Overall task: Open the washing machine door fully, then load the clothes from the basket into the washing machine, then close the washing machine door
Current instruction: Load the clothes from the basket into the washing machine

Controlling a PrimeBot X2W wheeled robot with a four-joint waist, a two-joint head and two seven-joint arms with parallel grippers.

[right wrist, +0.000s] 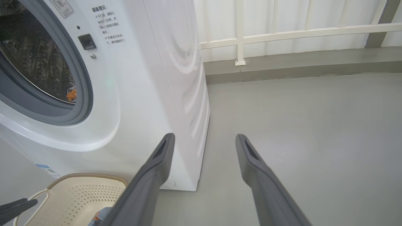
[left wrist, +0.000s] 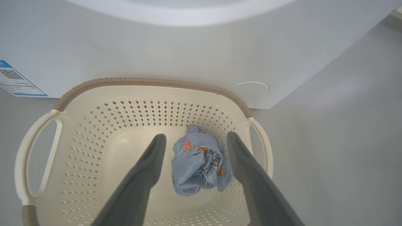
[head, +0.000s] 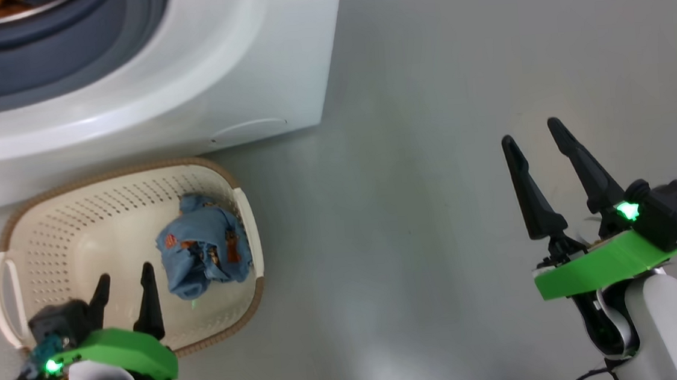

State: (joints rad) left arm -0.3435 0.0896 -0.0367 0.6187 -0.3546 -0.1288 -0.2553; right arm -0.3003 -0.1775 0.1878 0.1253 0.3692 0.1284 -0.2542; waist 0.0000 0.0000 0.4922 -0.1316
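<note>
Now the clothes (left wrist: 201,163) lie in one scrunched lump on the bottom of the basket (head: 114,174), close to its right wall and handle. The basket sits on the floor (head: 412,208), just in front of the washer (head: 184,75).

The lump looks soft, light and floppy. It will not break. Loose bits may hang down and drag on the rim when it goes up. I think the best place to grab is the thick, bunched middle, where many folds pile up, so it all comes up together. A pinch on a thin edge would likely let it unroll.

It has no real front or back. It is a bit longer one way, from the washer side toward the robot, with a thinner end near the washer.

The left gripper (head: 126,273) hangs over the basket with its fingers spread wide and nothing in them. In the left wrist view the lump sits between them, lower down. The right gripper (head: 529,130) is wide too, empty, over bare floor, well apart from the basket.
</note>
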